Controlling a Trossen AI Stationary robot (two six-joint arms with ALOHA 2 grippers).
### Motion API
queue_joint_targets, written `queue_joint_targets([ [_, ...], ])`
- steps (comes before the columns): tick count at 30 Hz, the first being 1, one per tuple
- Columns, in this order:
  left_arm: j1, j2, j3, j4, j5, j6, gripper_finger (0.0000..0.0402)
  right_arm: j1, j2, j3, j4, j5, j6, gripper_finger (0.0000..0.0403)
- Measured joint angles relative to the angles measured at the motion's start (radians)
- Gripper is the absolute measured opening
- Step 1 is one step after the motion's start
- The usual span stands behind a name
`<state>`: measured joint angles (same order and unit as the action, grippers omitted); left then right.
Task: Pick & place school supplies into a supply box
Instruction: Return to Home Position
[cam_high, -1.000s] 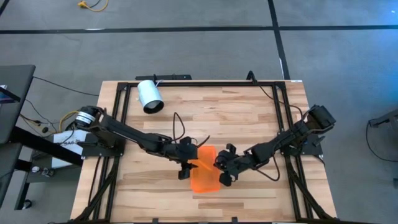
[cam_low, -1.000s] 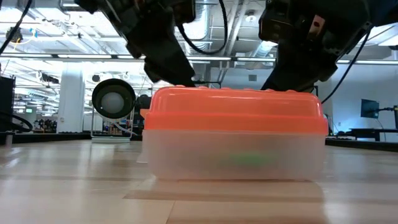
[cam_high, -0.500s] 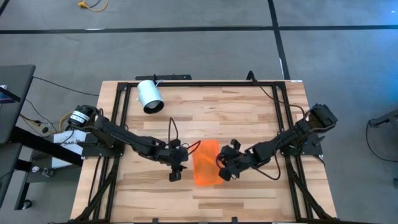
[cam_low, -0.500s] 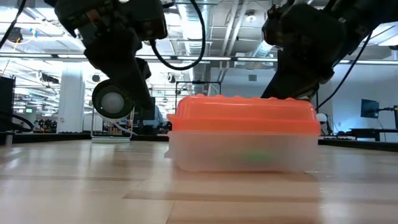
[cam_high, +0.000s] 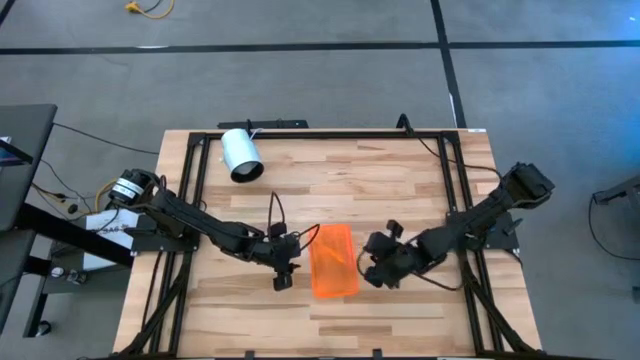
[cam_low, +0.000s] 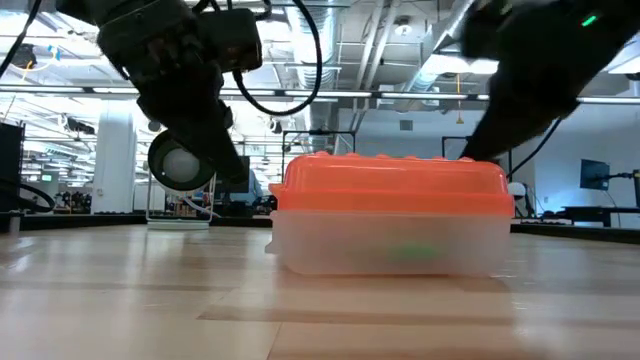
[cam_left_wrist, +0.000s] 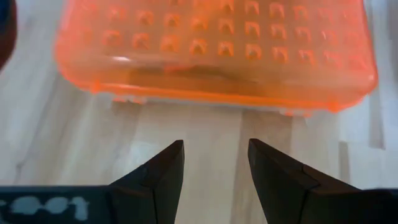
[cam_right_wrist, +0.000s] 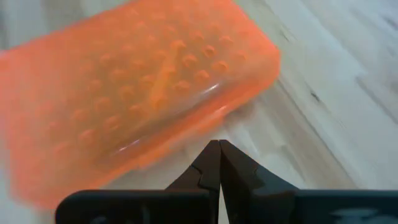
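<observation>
Since its orange lid (cam_low: 392, 185) sat shut, the supply box (cam_high: 333, 260) was judged packed. It lay at the front middle of the table (cam_high: 400, 180), between the two grippers and touching neither. Remaining, by judgement: only parking the arms.

- supply box: one
- loose supplies on the table: none seen
- supplies inside: uncountable, only a green blur (cam_low: 408, 255) through the clear wall
- white cylinder (cam_high: 240, 155): one, back left
- left gripper (cam_left_wrist: 214, 155): jaws spread, empty
- right gripper (cam_right_wrist: 219, 152): jaws pressed together, empty
</observation>
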<state>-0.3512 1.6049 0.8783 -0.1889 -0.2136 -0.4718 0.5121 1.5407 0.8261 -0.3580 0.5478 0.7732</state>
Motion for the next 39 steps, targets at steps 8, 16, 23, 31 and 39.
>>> queue_joint_targets([
  [8, 0.01, -0.171, 0.0, 0.186, -0.182, 0.123, 0.0169, 0.076, -0.245, 0.001, 0.04, 0.052, -0.21, 0.0],
  [16, 0.046, -0.456, 0.0, 0.273, -0.497, 0.309, 0.0169, 0.029, -0.591, 0.001, 0.043, 0.07, -0.389, 0.0],
  [23, 0.045, -0.672, 0.002, 0.133, -0.606, 0.36, 0.0169, -0.032, -0.85, 0.002, -0.069, 0.086, -0.375, 0.0],
  [31, 0.054, -0.748, 0.001, 0.012, -0.452, 0.62, 0.0169, -0.046, -0.971, 0.003, -0.072, -0.184, -0.655, 0.0],
  [39, 0.318, -0.761, 0.0, 0.021, -0.021, 0.686, 0.0169, -0.238, -0.964, -0.007, -0.148, -0.351, -0.74, 0.0],
])
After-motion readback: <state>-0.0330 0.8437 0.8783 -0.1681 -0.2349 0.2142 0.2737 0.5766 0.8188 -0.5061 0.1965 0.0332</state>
